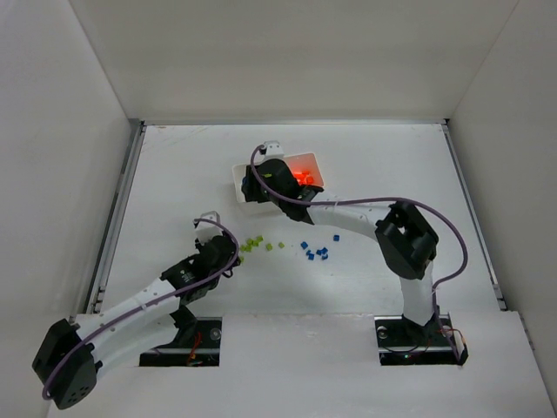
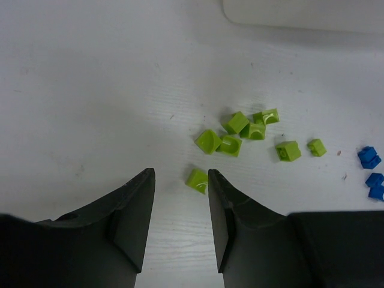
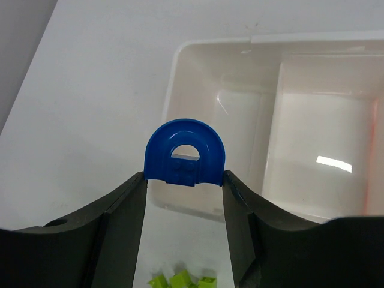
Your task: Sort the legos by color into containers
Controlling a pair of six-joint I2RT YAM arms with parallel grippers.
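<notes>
Right tool (image 3: 185,182) pinches a blue arch piece (image 3: 185,150) over the left part of the white tray's (image 3: 264,41) end compartment; the next move is probably to release. Left tool (image 2: 180,175), parted, brackets a green brick (image 2: 197,180) on the counter (image 2: 90,90).

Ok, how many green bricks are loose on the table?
8 green bricks: one between the left gripper's fingertips, five clustered beyond it, two further right. The cluster may hide more.
</notes>
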